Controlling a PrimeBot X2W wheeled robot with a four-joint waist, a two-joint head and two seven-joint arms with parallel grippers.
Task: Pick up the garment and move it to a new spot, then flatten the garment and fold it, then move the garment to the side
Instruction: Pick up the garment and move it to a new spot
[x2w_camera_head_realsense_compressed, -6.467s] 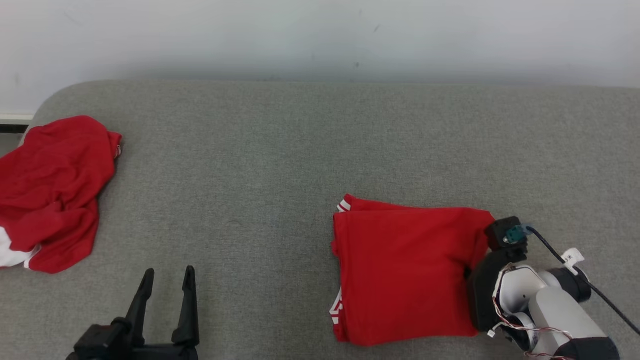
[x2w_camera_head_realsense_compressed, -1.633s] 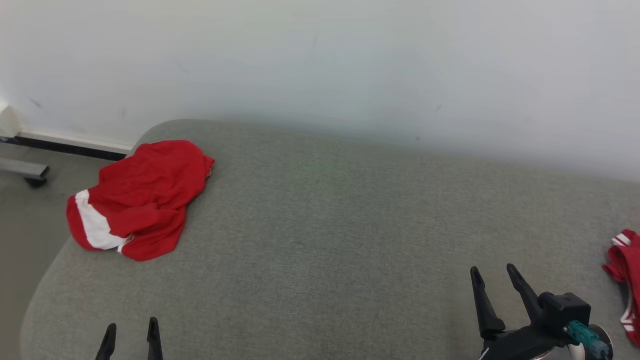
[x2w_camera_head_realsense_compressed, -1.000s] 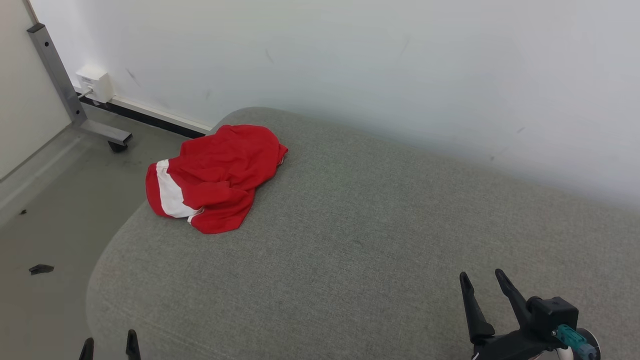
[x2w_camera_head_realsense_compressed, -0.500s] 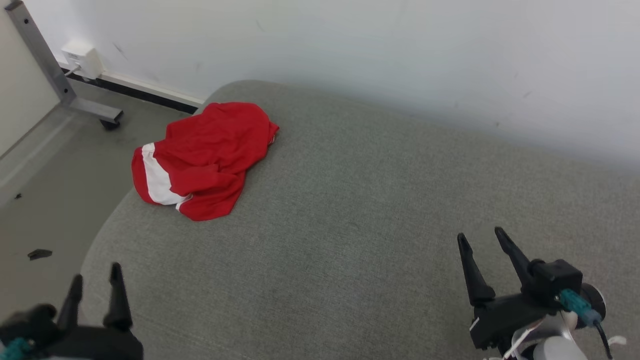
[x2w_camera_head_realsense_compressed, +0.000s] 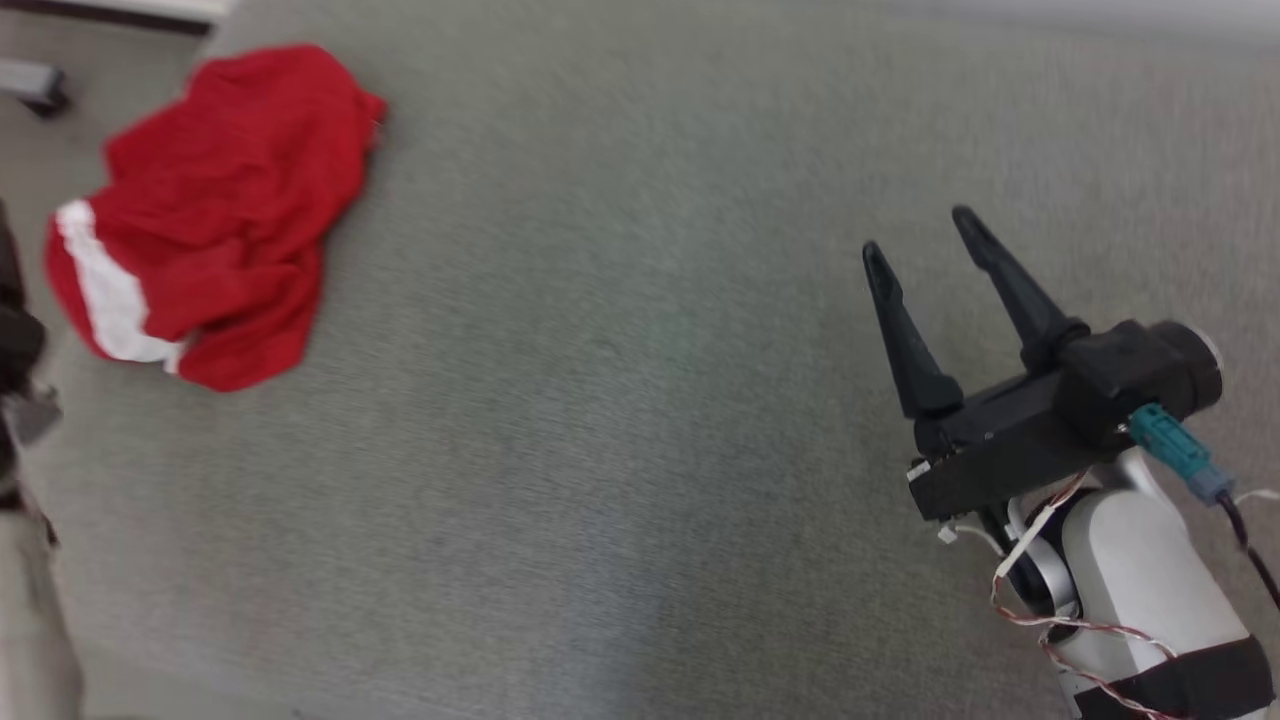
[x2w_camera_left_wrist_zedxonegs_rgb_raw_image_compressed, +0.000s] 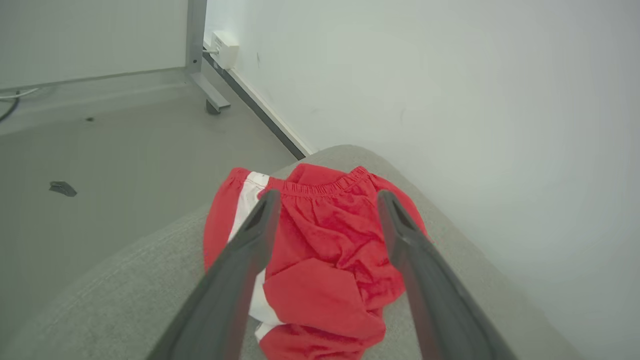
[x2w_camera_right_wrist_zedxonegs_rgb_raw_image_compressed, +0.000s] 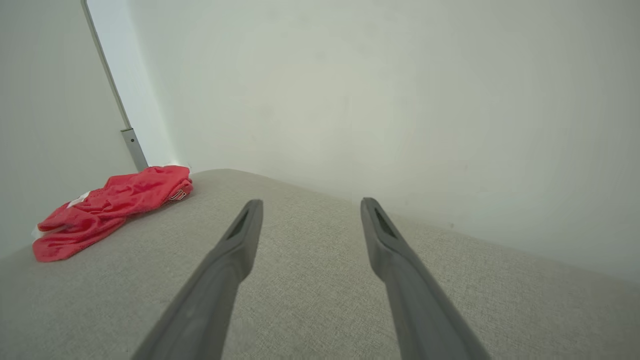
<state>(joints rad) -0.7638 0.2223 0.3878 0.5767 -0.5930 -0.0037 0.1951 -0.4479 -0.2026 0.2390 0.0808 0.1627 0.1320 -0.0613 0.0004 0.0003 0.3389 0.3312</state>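
Head view, blurred: a grey cushion (x2w_camera_head_realsense_compressed: 620, 420) is seen with a crumpled red garment (x2w_camera_head_realsense_compressed: 210, 210) at its rounded far-left corner, beside the wall.
The cushion's middle lies bare and open. The garment is framed by the left gripper (x2w_camera_left_wrist_zedxonegs_rgb_raw_image_compressed: 328, 193), spread and not touching it; that arm is cut off at the head view's edge. The right gripper (x2w_camera_head_realsense_compressed: 916, 231) is held spread, empty, well apart.

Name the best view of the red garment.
Left wrist view: the red garment, close and sharp, framed by the left gripper, waistband visible. Head view blurs it at upper left; right wrist view shows it small, far left.
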